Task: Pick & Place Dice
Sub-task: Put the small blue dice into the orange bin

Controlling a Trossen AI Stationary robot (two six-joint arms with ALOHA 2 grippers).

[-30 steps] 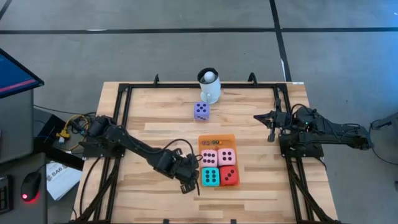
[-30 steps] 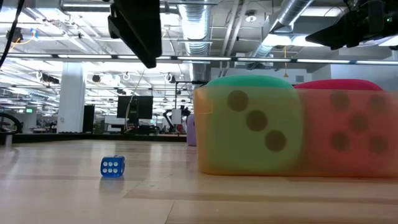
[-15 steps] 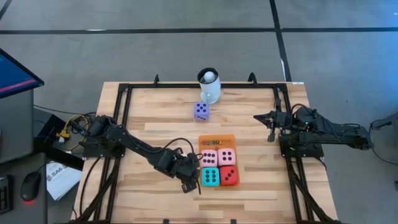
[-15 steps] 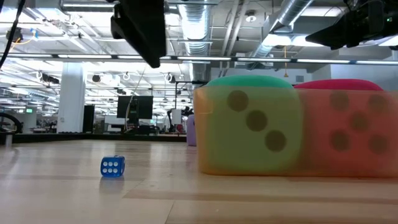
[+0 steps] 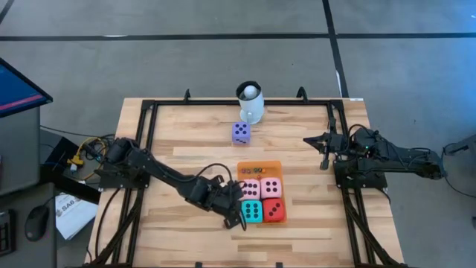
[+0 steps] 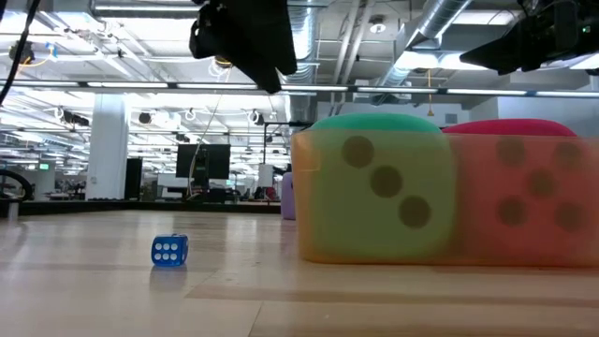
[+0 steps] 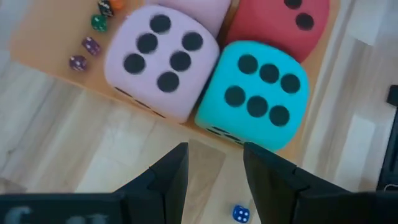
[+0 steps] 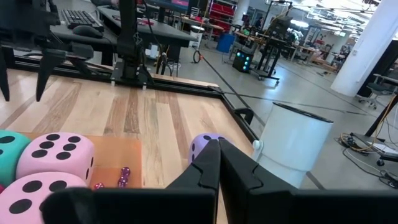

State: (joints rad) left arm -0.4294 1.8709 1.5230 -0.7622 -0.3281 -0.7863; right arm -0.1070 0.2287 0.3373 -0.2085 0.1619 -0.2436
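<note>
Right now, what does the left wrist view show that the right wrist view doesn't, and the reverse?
Only the left wrist view shows the tiny blue die on the wood, and the left gripper, its fingers apart and empty. Only the right wrist view shows the purple die, the white mug and the shut right gripper. Both show the teal die and the orange mat.

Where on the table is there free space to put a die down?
Bare wood lies between the purple die and the table's left rail, also between the orange mat and the right gripper. Crowded: the mat and the left gripper beside the teal die.
</note>
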